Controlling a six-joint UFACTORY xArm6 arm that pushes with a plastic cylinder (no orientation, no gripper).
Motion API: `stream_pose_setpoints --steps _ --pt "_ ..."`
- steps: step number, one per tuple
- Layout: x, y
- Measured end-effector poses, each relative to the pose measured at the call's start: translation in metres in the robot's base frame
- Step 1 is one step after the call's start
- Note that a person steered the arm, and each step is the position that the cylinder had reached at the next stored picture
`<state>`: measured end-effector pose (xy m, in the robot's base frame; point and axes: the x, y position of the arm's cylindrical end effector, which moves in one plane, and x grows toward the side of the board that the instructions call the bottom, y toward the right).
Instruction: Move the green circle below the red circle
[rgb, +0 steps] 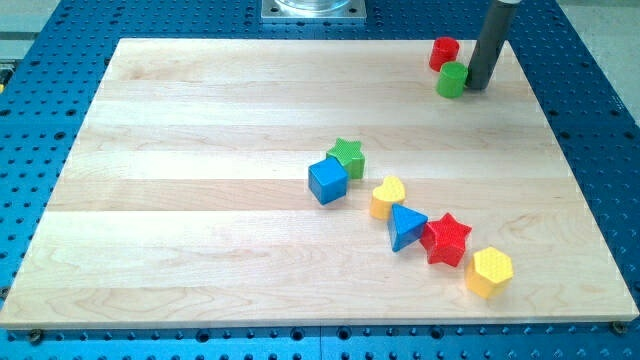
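The green circle (452, 79) stands near the view's top right on the wooden board, just below and slightly right of the red circle (444, 52); the two are close, nearly touching. My tip (477, 85) is at the green circle's right side, touching or almost touching it. The dark rod rises from there to the view's top edge.
A cluster lies mid-board: green star (348, 155), blue cube (328, 181), yellow heart (388, 196), blue triangle (406, 226), red star (446, 239), yellow hexagon (489, 272). The wooden board (200, 200) rests on a blue perforated table. A metal mount (313, 10) is at the top.
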<state>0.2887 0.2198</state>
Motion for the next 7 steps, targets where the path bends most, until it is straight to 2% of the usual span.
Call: stream_pose_setpoints --steps 1,2,3,4,5,7 --pt "0.002 -0.018" --pt "0.063 -0.025" --pt "0.082 -0.104" --pt "0.050 -0.157" --pt "0.018 -0.127" --pt "-0.005 -0.091"
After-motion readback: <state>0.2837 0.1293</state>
